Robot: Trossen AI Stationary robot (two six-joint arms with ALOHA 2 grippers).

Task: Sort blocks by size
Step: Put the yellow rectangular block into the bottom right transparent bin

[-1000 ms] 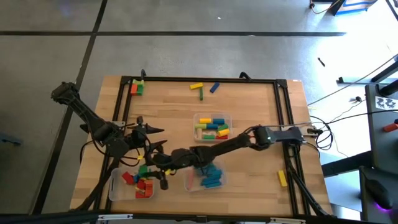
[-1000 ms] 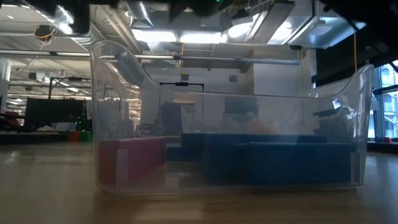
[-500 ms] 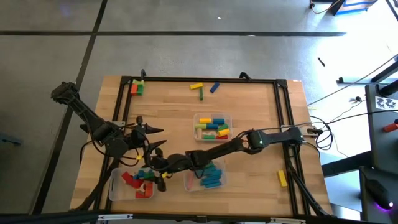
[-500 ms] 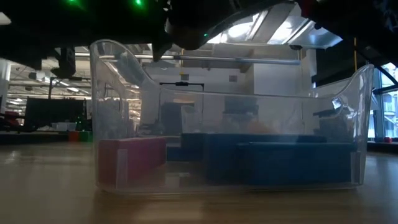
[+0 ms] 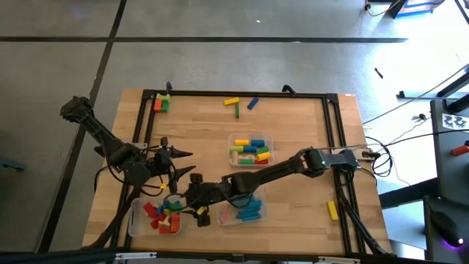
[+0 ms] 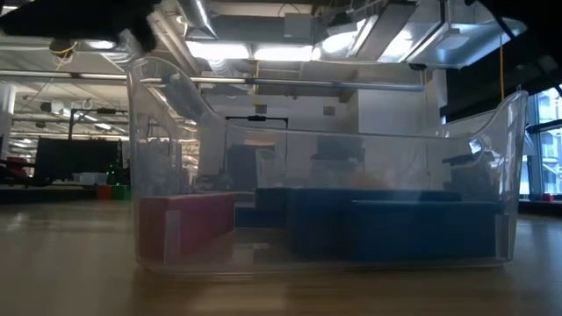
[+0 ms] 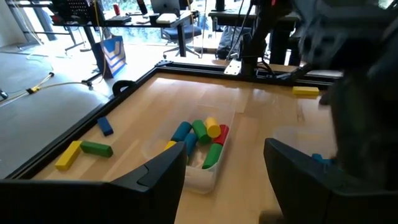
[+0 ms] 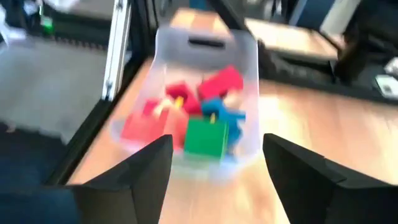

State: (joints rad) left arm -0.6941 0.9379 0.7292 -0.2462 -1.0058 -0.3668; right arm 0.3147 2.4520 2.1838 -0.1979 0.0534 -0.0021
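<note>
Right gripper (image 5: 196,207) now back beside left tray (image 5: 135,222), fingers spread; blocks (image 8: 200,122) jumbled.

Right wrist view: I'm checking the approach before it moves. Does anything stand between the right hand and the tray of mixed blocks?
Nothing visible does. The right hand is open and empty, and the tray with its blocks lies straight ahead of it.
</note>
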